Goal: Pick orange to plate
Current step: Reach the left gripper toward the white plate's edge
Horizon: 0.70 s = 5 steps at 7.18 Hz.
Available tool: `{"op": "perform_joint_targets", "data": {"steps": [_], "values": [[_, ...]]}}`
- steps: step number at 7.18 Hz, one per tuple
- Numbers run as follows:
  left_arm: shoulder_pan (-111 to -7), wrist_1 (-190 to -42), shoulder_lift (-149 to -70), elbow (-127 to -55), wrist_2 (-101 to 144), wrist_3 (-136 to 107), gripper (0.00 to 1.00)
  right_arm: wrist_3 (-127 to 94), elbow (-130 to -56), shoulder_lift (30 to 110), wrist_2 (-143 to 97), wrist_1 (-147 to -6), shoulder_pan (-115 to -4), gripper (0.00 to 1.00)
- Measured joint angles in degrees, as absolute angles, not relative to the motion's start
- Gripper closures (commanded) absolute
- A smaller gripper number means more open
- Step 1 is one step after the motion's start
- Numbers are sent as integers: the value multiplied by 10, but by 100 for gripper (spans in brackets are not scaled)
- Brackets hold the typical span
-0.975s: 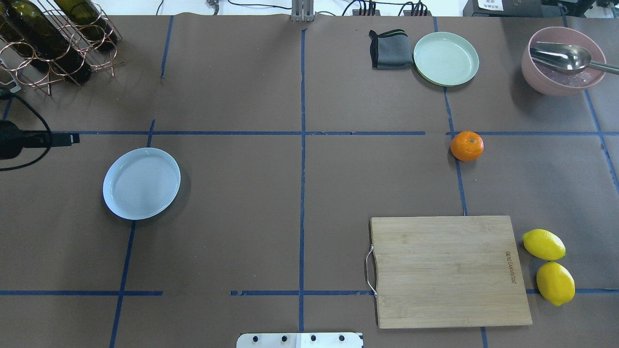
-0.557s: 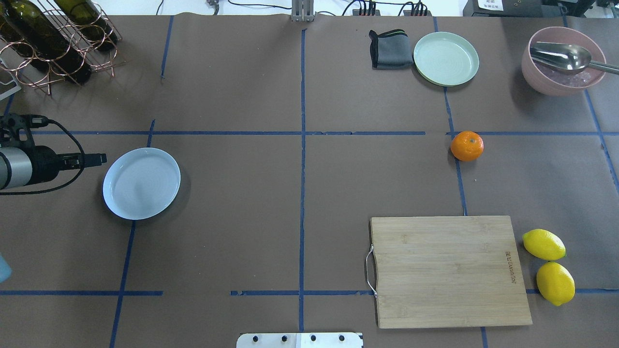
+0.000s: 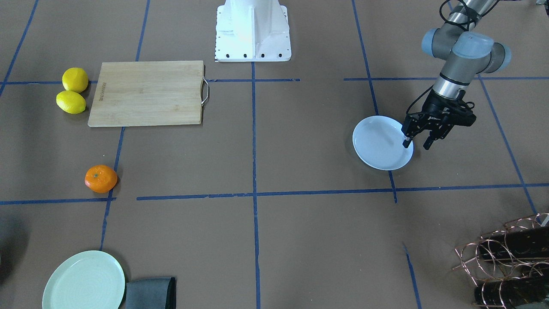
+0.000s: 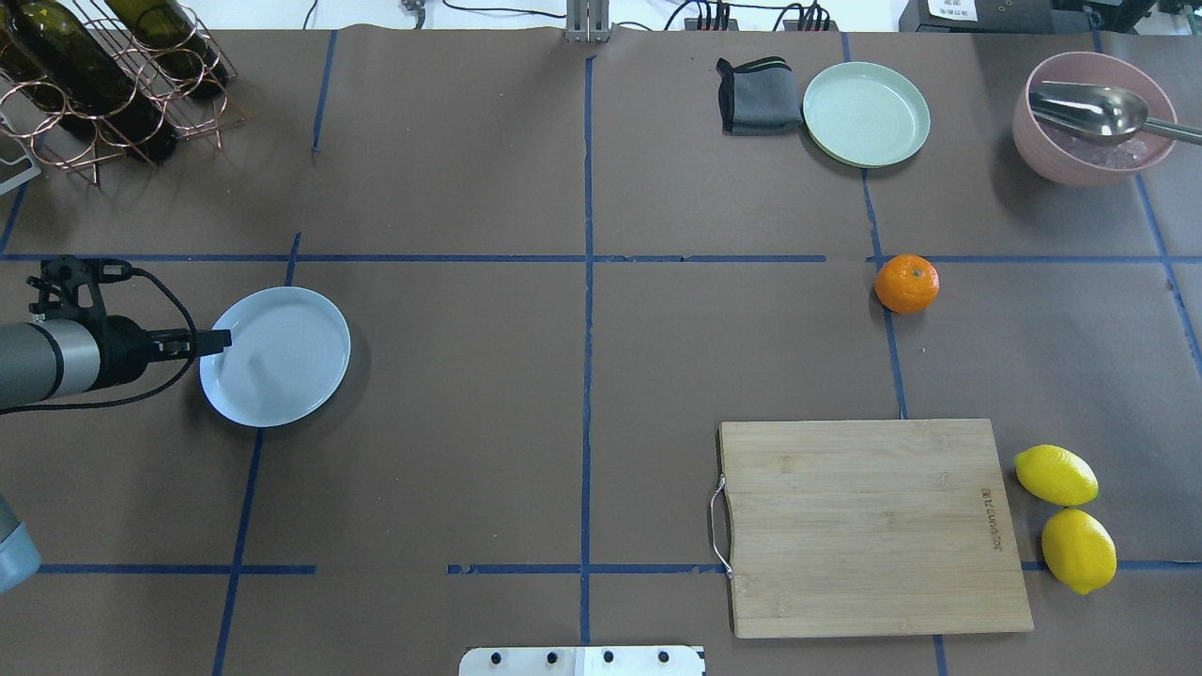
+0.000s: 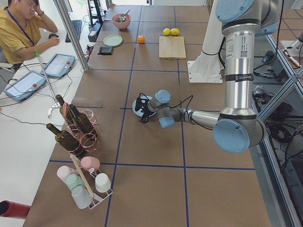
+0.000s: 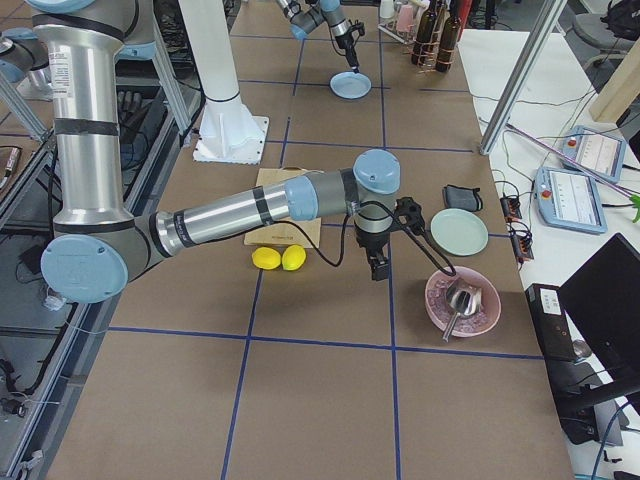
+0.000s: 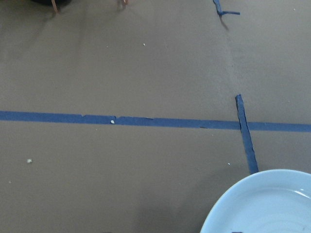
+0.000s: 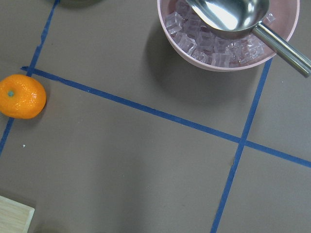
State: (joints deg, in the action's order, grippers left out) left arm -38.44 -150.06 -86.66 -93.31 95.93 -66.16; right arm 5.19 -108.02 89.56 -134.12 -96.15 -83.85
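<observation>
The left gripper (image 3: 415, 145) hangs low at the left rim of the round, pale bluish-white plate (image 4: 282, 366). Its jaws are apart and empty, and its forearm lies nearly level. Well to the right, the small bright-orange mandarin (image 4: 906, 284) sits untouched on a blue tape line (image 4: 883, 235). The pick of the plate looks under way. Next, the left gripper must close on the plate's rim. The right gripper (image 6: 378, 272) points down near the mandarin; its jaws are apart.
</observation>
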Motion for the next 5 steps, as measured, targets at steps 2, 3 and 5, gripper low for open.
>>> {"op": "perform_joint_targets", "data": {"steps": [2, 3, 5], "values": [[-375, -1500, -867, -933, 959, -662, 100, 52, -1080, 896, -1341, -962, -838, 0], [-374, -1500, -866, -933, 959, -662, 100, 52, -1079, 897, -1340, -962, -838, 0], [-373, -1500, -866, -938, 961, -657, 100, 53, -1079, 897, -1340, -962, -838, 0]]}}
